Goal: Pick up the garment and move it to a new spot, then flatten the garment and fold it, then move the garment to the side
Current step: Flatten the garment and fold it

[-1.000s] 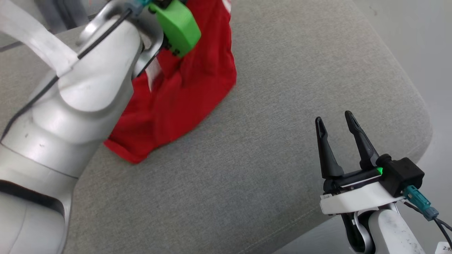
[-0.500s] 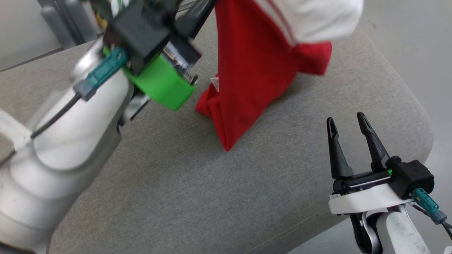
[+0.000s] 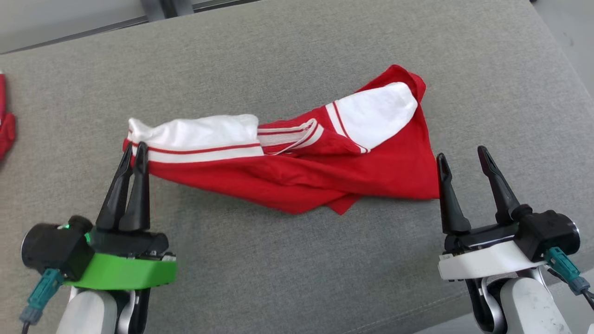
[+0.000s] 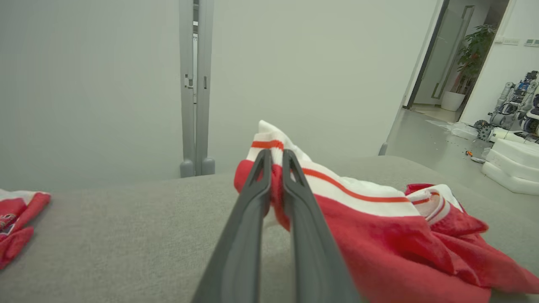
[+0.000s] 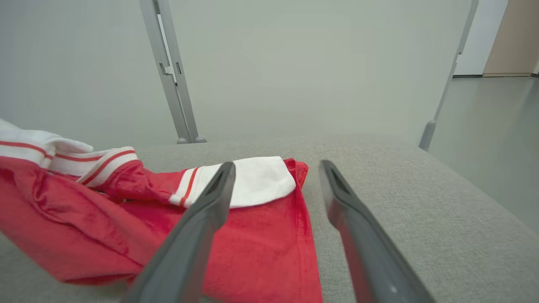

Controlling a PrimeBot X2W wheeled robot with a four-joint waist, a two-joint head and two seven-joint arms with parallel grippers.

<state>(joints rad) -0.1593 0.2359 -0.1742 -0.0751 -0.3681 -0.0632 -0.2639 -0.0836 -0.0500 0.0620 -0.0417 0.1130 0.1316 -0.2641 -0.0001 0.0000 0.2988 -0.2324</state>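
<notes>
One garment (image 3: 297, 178): left claw (image 3: 135, 149), 8 o'clock, clamps its end; right claw (image 3: 461, 154), 4 o'clock, stands open.

A grey fabric cushion (image 3: 297, 269) partly carries a red-and-white jersey (image 3: 297, 174) from left fingers (image 3: 138, 195) to right fingers (image 3: 448, 199); farther left, perhaps another red garment (image 3: 5, 132).

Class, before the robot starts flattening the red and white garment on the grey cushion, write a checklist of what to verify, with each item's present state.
1. Left gripper shut on a corner of the garment: ok.
2. Right gripper open: ok.
3. Right gripper holding cloth: not ok, empty.
4. The garment lying flat: not ok, bunched.
5. The garment wholly on the grey cushion: not ok, left end held up.
6. Firmness of the left grip: cannot tell.
</notes>
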